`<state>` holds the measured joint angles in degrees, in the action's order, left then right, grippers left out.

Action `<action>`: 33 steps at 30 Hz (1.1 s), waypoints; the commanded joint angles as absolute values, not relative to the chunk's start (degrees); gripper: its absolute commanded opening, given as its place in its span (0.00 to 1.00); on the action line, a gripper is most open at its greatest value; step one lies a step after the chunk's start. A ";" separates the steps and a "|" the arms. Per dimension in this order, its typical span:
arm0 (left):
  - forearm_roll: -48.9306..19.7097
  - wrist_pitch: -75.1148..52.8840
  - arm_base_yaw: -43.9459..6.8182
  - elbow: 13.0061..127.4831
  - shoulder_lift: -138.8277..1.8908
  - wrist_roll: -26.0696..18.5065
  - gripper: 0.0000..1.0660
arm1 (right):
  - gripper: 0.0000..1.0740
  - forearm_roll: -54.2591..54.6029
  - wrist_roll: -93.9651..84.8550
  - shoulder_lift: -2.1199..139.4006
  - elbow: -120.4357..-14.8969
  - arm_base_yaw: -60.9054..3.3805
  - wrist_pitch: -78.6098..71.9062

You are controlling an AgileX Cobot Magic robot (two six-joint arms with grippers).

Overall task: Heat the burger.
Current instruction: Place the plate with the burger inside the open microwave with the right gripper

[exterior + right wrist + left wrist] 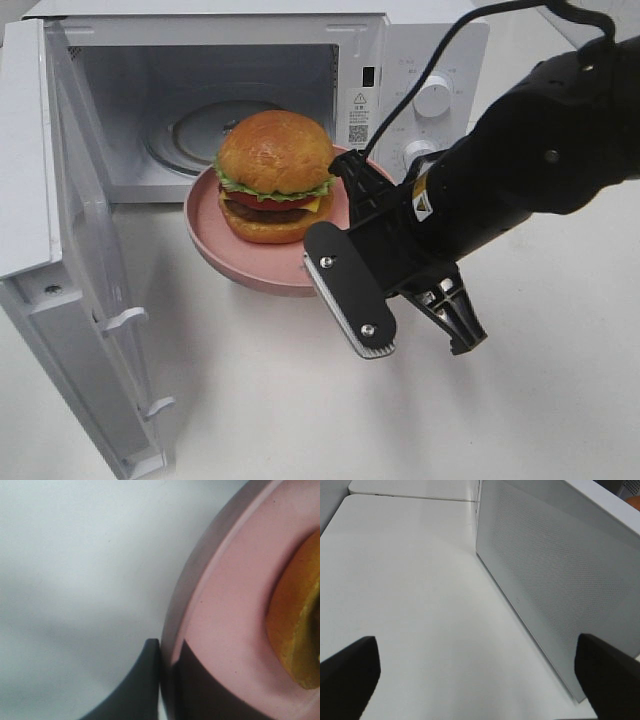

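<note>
Pinching the pink plate's (250,262) rim, the right gripper (167,652) has one finger on each side. The burger (275,165) sits centred on that plate, just before the open microwave's (420,60) cavity. The left gripper's (477,672) jaws stand wide apart over the white table (420,580), beside the microwave door (560,580).

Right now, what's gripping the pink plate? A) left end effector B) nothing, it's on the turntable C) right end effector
C: the right end effector is shut on the rim of the pink plate, burger on it, outside the open microwave; the left end effector is open.
</note>
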<state>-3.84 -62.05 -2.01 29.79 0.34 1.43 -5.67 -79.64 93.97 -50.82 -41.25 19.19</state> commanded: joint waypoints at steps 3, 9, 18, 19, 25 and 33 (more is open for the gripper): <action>-4.35 -61.25 -2.01 29.68 1.15 1.49 0.92 | 0.00 -6.42 -77.81 96.26 -55.23 -42.40 15.47; -4.35 -61.25 -2.01 29.68 1.15 1.49 0.92 | 0.00 -6.47 -74.66 99.52 -60.33 -42.40 16.10; -4.35 -61.25 -2.01 29.68 1.15 1.49 0.92 | 0.00 -6.53 -74.14 103.30 -65.26 -42.40 18.45; -4.35 -61.25 -2.01 29.68 1.15 1.49 0.92 | 0.00 -6.53 -73.45 104.39 -66.58 -42.40 18.85; -4.35 -61.25 -2.01 29.68 1.15 1.49 0.92 | 0.00 -8.65 -70.30 107.03 -70.07 -42.40 19.31; -4.35 -61.25 -2.01 29.68 1.15 1.49 0.92 | 0.00 -11.12 -64.97 110.64 -74.83 -42.40 19.42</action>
